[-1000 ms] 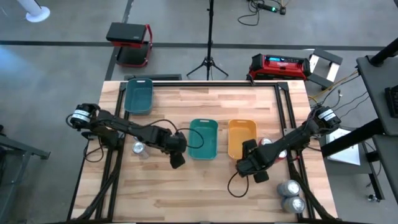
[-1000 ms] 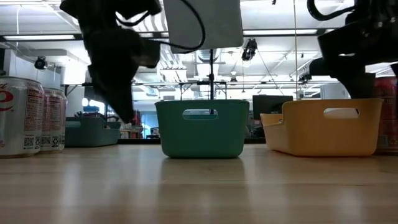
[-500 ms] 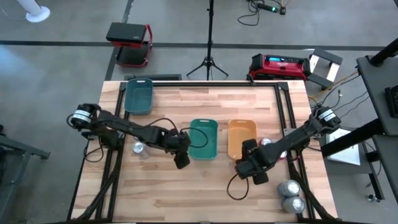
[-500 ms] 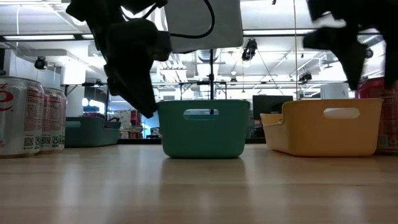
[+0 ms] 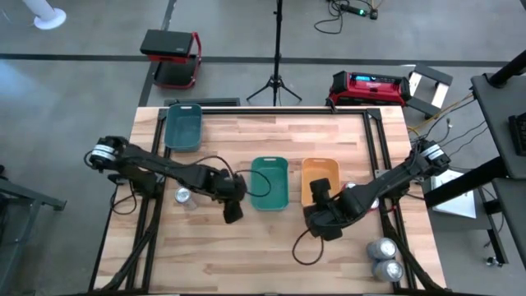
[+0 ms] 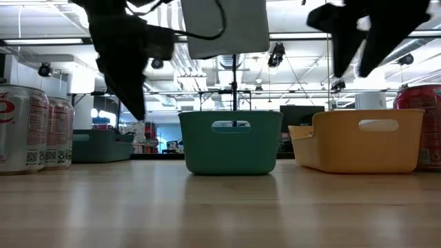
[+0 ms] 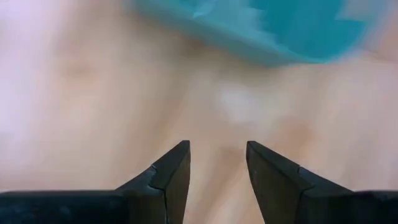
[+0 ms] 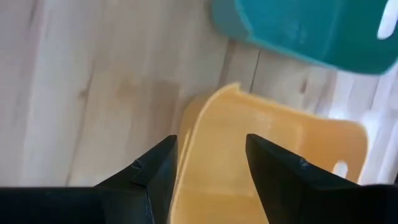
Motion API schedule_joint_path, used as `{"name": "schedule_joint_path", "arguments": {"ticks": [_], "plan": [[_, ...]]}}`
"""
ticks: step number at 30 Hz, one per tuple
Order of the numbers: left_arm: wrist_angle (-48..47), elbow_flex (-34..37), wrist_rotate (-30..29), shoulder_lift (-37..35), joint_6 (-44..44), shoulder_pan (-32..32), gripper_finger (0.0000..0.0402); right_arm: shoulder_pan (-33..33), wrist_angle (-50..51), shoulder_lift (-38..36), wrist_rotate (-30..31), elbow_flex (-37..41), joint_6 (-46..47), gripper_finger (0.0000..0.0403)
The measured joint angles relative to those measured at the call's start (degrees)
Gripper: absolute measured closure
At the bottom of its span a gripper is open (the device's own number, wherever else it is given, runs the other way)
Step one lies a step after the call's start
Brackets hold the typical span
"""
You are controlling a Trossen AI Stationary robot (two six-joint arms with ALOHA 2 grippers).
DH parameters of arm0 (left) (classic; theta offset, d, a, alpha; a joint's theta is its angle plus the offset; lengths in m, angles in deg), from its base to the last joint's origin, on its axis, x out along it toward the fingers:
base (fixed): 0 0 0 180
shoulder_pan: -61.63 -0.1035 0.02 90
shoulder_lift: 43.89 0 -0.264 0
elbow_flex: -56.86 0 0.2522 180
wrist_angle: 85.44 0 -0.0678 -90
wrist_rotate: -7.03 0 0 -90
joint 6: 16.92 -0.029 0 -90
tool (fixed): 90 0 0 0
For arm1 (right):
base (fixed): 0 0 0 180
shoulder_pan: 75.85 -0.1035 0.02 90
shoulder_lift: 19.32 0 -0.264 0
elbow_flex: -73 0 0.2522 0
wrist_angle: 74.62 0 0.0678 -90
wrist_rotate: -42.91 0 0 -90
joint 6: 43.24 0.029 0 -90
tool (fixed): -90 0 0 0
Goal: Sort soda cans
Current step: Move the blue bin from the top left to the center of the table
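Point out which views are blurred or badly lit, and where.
Left wrist view: green tray and tabletop smeared by blur, pincer fingers sharp. Low view: both arms are dark silhouettes against bright ceiling lights. Right wrist view: fairly crisp on the orange tray. High view: evenly lit.

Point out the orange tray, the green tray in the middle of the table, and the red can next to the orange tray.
orange tray (image 5: 320,171): high view, bare inner floor near its far end.
green tray (image 5: 269,182): high view, bare inner floor.
red can (image 6: 418,103): low view, red body above the orange tray's rim.
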Motion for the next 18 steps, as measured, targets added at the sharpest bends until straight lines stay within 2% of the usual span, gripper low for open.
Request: {"name": "schedule_joint_path", "arguments": {"ticks": [4,9,14,18], "plan": [[-10.7,-0.2,-6.9,-5.6,0.0,-6.5,0.0260,1.2,-6.9,0.0,1.0,0.4,-2.9,0.0201],[-15.7,0.9,-7.5,-9.0,-7.7,-19.3,0.0254,2.3,-13.9,0.0,1.0,0.4,-6.0,0.0183],[-16.5,1.8,-13.0,-8.3,-16.8,-29.2,0.0215,3.3,-14.9,0.0,1.0,0.4,-5.0,0.0168],[-20.2,2.0,-13.2,-6.9,-19.2,-33.3,0.0178,3.5,-14.5,0.0,1.0,0.4,-3.8,0.0161]]}}
